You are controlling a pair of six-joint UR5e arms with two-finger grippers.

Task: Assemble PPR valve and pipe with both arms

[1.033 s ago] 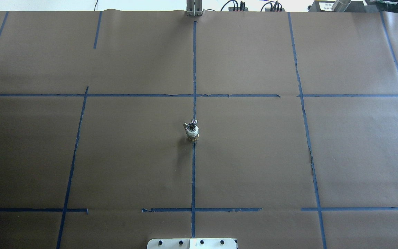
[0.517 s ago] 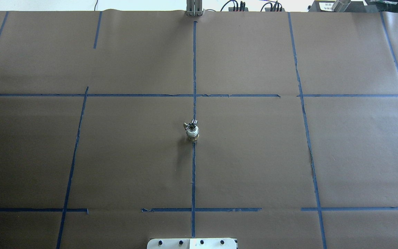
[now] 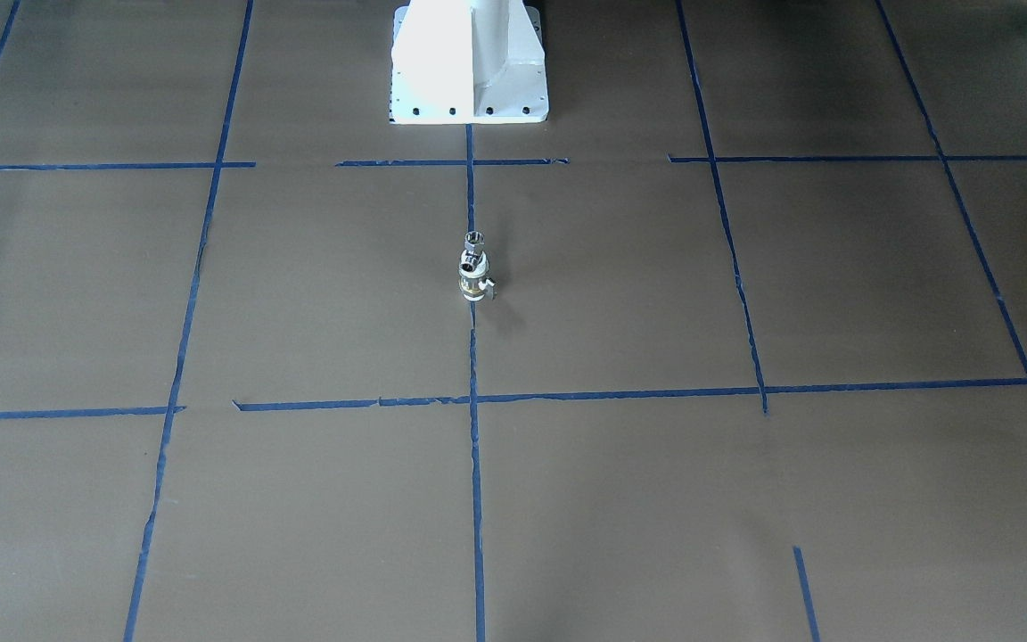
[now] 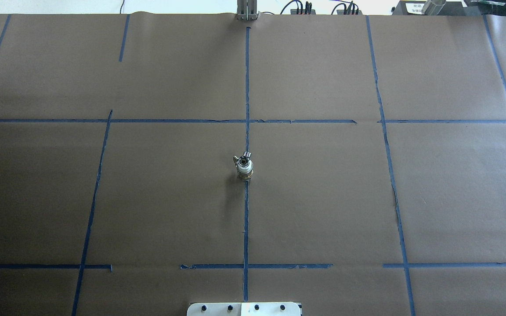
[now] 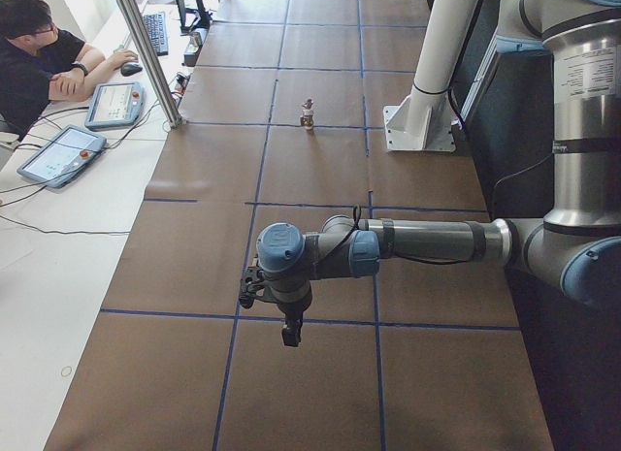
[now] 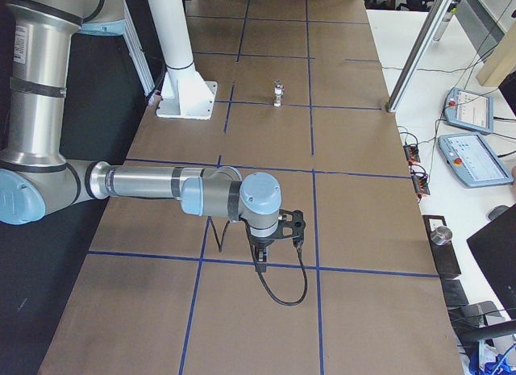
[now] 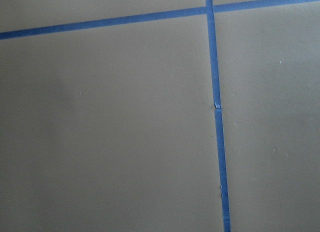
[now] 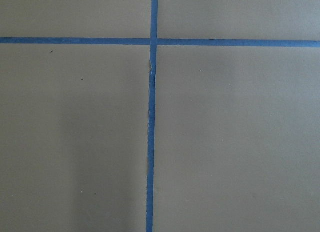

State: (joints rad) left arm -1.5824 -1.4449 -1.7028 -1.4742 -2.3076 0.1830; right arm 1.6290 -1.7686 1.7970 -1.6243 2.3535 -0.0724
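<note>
The PPR valve (image 3: 474, 282), white and brass with a small side tab, stands upright on the centre tape line, and the chrome pipe (image 3: 475, 240) sits on top of it, hexagonal end up. The stack also shows in the overhead view (image 4: 244, 172) and both side views. No gripper touches it. My left gripper (image 5: 289, 333) hangs over the paper far from it, near the table's left end. My right gripper (image 6: 260, 260) hangs near the right end. I cannot tell whether either is open or shut. The wrist views show only paper and tape.
The white pedestal base (image 3: 469, 62) stands at the robot-side edge, just behind the stack. Brown paper with blue tape lines (image 4: 246, 219) covers the table. An operator (image 5: 39, 53) sits past the far edge beside tablets and a metal post (image 5: 146, 53).
</note>
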